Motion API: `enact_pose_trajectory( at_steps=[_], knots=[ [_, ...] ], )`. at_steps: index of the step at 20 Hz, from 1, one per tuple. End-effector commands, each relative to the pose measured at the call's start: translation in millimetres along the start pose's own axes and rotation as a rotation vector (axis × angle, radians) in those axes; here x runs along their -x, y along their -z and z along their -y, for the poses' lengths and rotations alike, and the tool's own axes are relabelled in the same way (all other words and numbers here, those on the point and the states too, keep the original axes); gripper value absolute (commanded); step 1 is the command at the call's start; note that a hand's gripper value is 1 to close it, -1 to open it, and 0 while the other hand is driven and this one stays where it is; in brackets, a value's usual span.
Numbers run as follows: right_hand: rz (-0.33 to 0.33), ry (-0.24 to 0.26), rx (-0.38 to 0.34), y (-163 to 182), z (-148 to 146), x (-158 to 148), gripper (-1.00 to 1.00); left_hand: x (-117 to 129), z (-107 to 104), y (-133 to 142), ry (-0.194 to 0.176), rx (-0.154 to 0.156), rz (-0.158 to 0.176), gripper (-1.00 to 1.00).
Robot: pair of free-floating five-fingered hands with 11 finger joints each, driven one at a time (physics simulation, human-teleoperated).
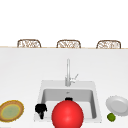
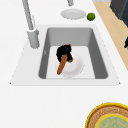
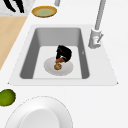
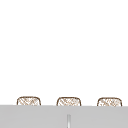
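The left hand (image 1: 40, 108) hangs by the sink's (image 2: 100, 60) front left corner; I cannot tell how its fingers stand. Mid-basin, the right hand (image 2: 64, 52) curls round a brown stick (image 2: 62, 65), tilted over a white plate (image 2: 76, 66). A loose grip could drop the stick onto the plate, or a wide swing could knock the far wall below the faucet (image 2: 28, 15).

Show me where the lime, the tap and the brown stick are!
lime (image 2: 91, 16), left side view, its middle.
tap (image 1: 68, 72), front view, its upright pipe.
brown stick (image 2: 61, 65), left side view, mid-shaft.
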Motion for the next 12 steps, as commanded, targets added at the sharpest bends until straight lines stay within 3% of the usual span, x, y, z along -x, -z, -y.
enact_pose_trajectory(
  at_steps=[1,7,8,12],
  knots=[
    [0.036,-0.032,-0.005,24,-9,-2,1.00,0,0,0,0.000,0.000,0.000,0.00],
    [0.131,0.008,-0.046,28,-2,23,1.00,0,0,0,0.000,0.000,0.000,0.00],
    [0.135,0.016,-0.047,28,0,23,-1.00,0,0,0,0.000,0.000,0.000,0.00],
    [0.118,0.020,-0.057,24,1,25,-1.00,0,0,0,0.000,0.000,0.000,0.00]
  ],
)
